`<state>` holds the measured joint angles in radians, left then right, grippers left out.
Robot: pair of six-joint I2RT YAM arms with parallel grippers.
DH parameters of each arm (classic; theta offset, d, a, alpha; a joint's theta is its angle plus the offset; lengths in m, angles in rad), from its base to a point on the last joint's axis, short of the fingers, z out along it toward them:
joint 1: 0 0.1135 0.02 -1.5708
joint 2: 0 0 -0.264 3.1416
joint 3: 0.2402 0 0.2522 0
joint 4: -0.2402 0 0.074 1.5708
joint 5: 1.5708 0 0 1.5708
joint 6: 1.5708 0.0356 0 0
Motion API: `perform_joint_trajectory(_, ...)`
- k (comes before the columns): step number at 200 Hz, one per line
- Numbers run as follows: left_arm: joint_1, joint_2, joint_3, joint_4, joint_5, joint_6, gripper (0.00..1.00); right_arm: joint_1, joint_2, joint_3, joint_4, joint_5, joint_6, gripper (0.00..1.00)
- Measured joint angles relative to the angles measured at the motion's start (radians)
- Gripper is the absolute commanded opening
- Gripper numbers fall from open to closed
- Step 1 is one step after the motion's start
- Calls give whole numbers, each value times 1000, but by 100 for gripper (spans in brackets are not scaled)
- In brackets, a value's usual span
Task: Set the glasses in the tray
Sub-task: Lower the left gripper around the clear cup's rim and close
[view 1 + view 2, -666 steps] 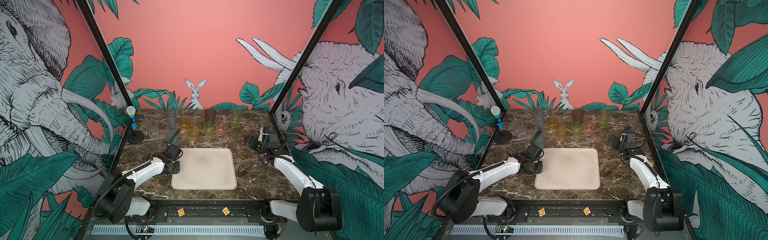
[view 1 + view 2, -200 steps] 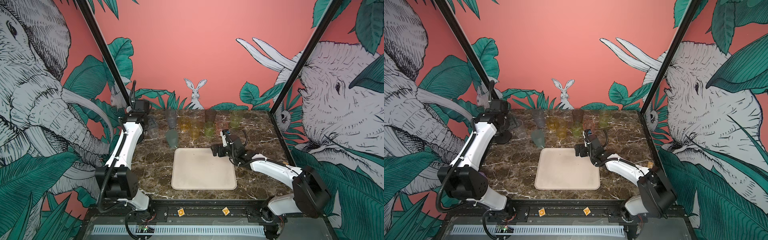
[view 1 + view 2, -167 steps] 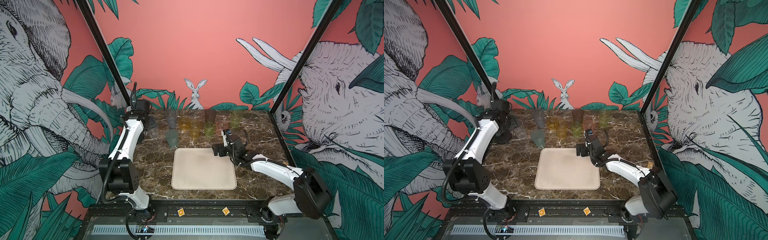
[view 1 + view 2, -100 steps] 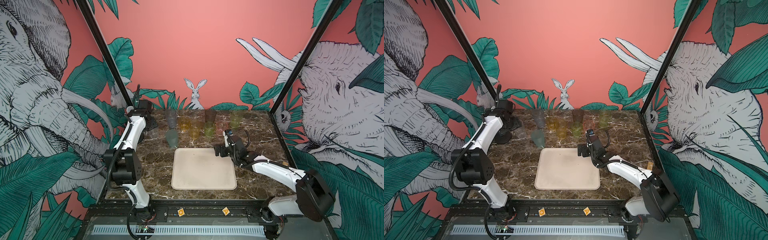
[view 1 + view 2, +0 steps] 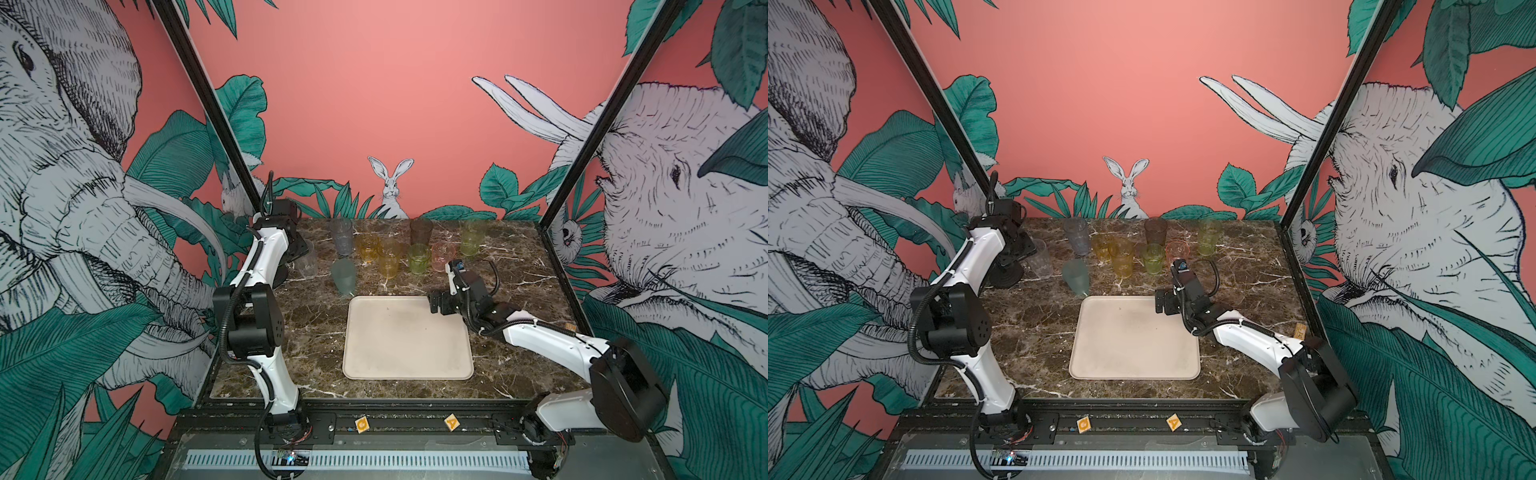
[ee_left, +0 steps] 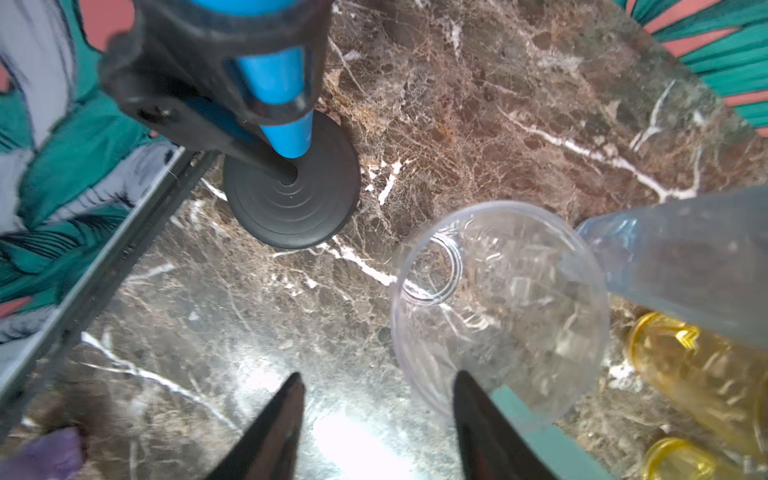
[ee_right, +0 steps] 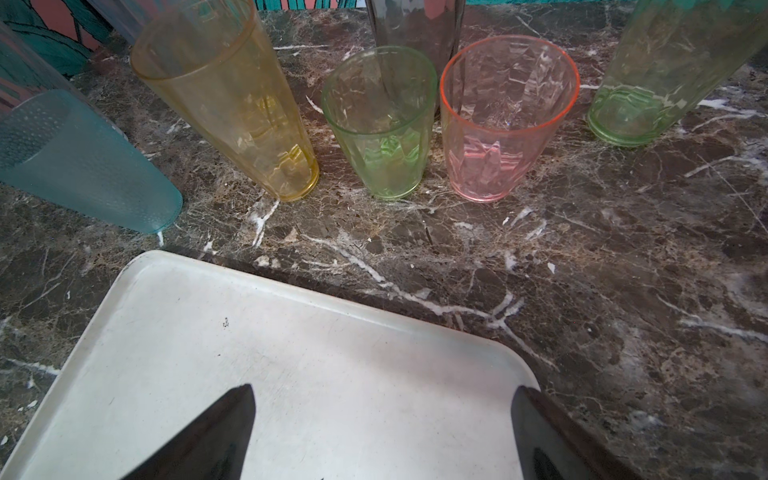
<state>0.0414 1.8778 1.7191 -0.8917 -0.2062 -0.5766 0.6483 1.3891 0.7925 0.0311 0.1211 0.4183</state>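
Several translucent glasses stand in rows on the marble behind the cream tray [image 5: 407, 340] [image 5: 1133, 345] [image 7: 291, 353], which holds nothing. At the far left is a clear glass [image 5: 307, 262] [image 5: 1040, 259] [image 6: 498, 307]. My left gripper [image 5: 298, 247] [image 6: 376, 380] hovers over its rim, open about halfway. One fingertip [image 6: 459, 380] overlaps the glass mouth and the other is over bare marble. My right gripper [image 5: 434, 305] [image 7: 382, 390] hangs wide open and holds nothing above the tray's far right corner, facing the short green glass [image 7: 382, 124] and the pink glass [image 7: 503, 120].
A blue toy microphone [image 6: 278, 75] on a black round base [image 5: 282, 274] [image 6: 291, 191] stands right beside the clear glass, against the left frame post. A teal glass [image 5: 343, 276] [image 7: 83, 166] stands just off the tray's far left corner. A tall yellow glass [image 7: 232, 104] is next to it.
My left arm's elbow has swung toward the back while its gripper stays over the clear glass, and its jaws have widened. The right gripper has moved left to over the tray's corner.
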Motion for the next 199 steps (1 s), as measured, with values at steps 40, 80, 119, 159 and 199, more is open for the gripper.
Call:
perform_joint_trajectory(40,8,26,13,11,24,-3,41,0,7,0,-8,0,0,99)
perform_joint_trajectory(80,13,42,33,24,43,0,33,0,14,0,-8,-2,0,98)
perform_joint_trajectory(119,16,61,46,29,54,2,28,0,21,0,-10,-1,0,99)
perform_joint_trajectory(159,18,72,48,29,64,2,22,0,26,1,-11,-1,0,99)
perform_joint_trajectory(199,18,75,48,29,75,1,17,0,31,5,-16,-1,0,99)
